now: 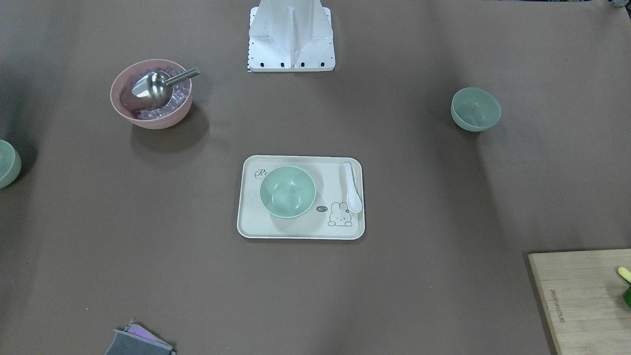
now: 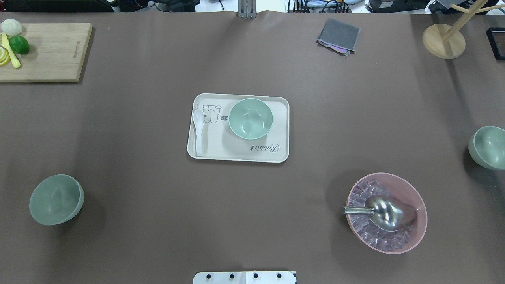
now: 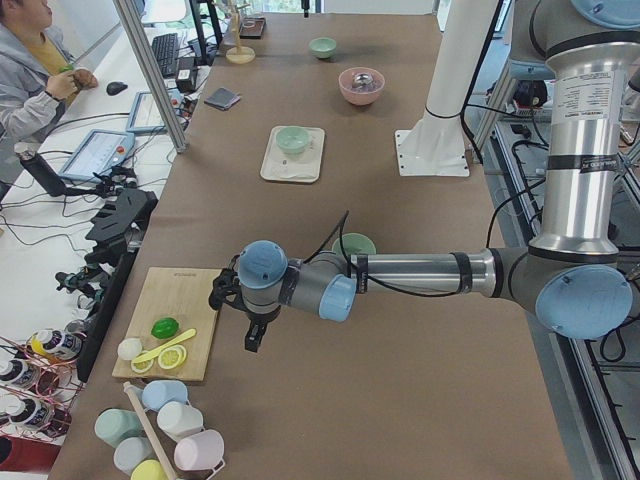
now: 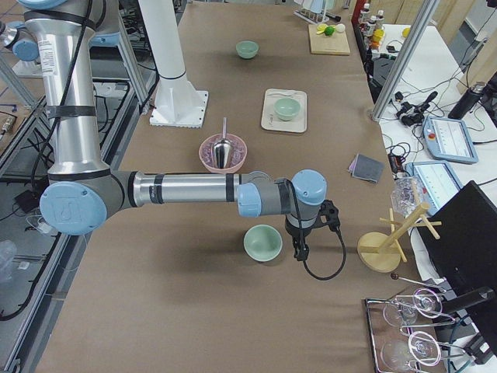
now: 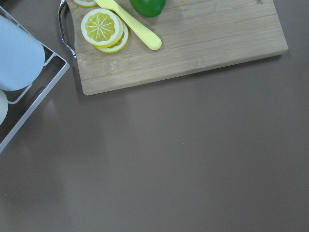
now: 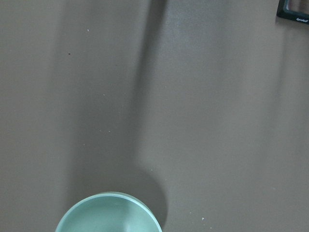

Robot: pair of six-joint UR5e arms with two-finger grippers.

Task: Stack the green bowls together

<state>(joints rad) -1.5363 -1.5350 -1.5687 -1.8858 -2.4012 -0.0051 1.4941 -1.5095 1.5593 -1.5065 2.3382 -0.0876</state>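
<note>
Three pale green bowls stand apart. One (image 2: 250,118) sits on the cream tray (image 2: 236,153) at the table's middle. One (image 2: 56,199) stands on the table on my left side, and one (image 2: 489,147) at the right edge. My left gripper (image 3: 254,338) hangs over the table beside the cutting board, left of the left bowl (image 3: 353,243). My right gripper (image 4: 300,250) hangs just beside the right bowl (image 4: 262,242), whose rim shows in the right wrist view (image 6: 108,215). Neither gripper touches a bowl, and both are open.
A pink bowl (image 2: 386,212) with ice and a metal scoop stands near right. A white spoon (image 2: 198,130) lies on the tray. A cutting board (image 2: 51,55) with lime and lemon is far left, a grey cloth (image 2: 338,36) and wooden stand (image 2: 444,39) far right.
</note>
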